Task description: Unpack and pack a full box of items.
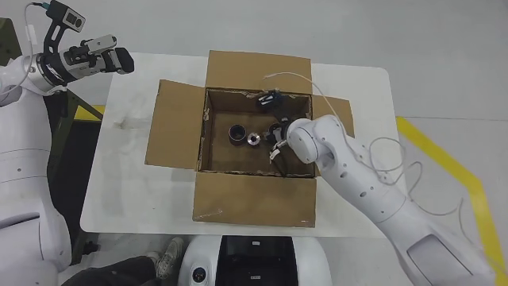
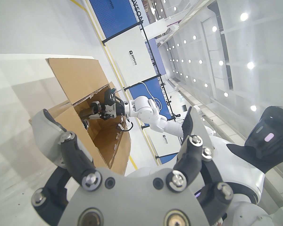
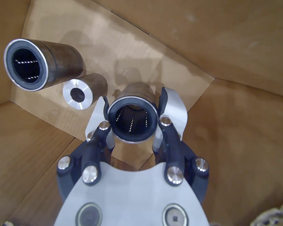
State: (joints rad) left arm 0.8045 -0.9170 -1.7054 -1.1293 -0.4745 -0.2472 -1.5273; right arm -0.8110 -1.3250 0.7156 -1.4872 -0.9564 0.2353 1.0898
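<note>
An open cardboard box [image 1: 254, 195] stands in the middle of the white table [image 1: 127, 183]. My right gripper [image 3: 134, 105] is down inside it, shut on a dark linear bearing [image 3: 133, 118] held upright between its fingers. Beside it on the box floor stand a larger bearing [image 3: 26, 64] and a small silver cylinder [image 3: 79, 94]; from above, the larger bearing [image 1: 237, 133] and the cylinder [image 1: 253, 138] lie just left of the right gripper [image 1: 275, 135]. My left gripper [image 1: 119, 58] hangs open and empty above the table's far left corner, well away from the box [image 2: 85, 81].
The box flaps lie spread out on all four sides, the left flap [image 1: 171, 123] covering much of the table there. A white cable [image 1: 295, 75] loops over the far flap. Bare table surface lies left of the box.
</note>
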